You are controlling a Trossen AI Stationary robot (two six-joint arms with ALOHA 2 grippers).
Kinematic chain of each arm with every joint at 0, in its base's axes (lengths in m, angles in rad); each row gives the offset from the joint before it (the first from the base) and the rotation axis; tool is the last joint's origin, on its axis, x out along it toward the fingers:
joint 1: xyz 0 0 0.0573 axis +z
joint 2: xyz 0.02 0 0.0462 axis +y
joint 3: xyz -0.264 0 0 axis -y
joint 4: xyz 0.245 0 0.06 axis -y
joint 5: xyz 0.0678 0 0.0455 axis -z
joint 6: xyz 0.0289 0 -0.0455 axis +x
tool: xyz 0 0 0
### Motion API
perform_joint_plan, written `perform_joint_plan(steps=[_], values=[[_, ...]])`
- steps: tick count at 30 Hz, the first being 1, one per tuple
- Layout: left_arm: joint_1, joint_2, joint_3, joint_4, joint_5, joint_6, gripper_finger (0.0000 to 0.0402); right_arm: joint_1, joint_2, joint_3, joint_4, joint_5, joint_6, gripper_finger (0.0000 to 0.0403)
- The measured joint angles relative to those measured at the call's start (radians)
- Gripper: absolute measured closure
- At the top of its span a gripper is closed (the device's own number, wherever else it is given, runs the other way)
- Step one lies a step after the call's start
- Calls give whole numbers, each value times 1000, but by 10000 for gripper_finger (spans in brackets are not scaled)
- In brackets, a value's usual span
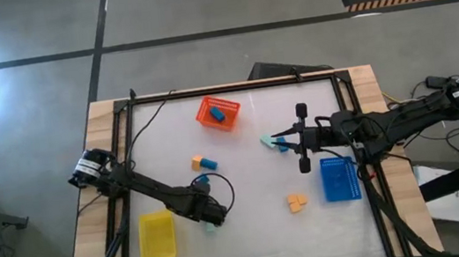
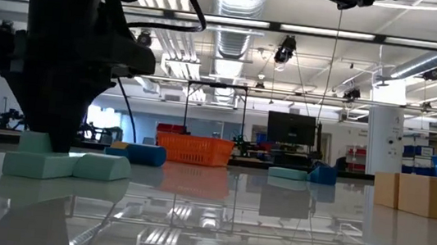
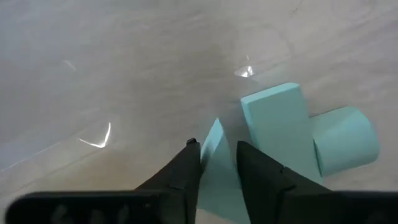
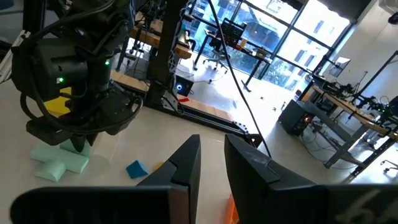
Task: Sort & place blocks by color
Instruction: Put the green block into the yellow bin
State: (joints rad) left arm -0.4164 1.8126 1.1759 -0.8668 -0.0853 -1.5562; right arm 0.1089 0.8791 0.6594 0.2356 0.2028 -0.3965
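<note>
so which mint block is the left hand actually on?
The thin mint block standing between the left hand's fingers, near the yellow tray. Two chunkier mint blocks lie right beside it, outside the grip; another mint one sits mid-table.

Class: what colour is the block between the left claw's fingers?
Mint green block; it shows best in the left wrist view.
</note>
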Motion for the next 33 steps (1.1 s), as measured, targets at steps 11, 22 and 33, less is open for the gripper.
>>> perform_joint_plan(steps=[11, 22, 33], values=[[-2, -31, 5, -7, -2, 18, 390, 0, 0, 0, 0, 0, 0, 339], [-3, -67, 7, -12, -71, 28, 400, 0, 0, -1, -18, 1, 1, 339], [-7, -205, 82, -129, -56, 83, 400, 0, 0, 0, -21, 1, -6, 339]])
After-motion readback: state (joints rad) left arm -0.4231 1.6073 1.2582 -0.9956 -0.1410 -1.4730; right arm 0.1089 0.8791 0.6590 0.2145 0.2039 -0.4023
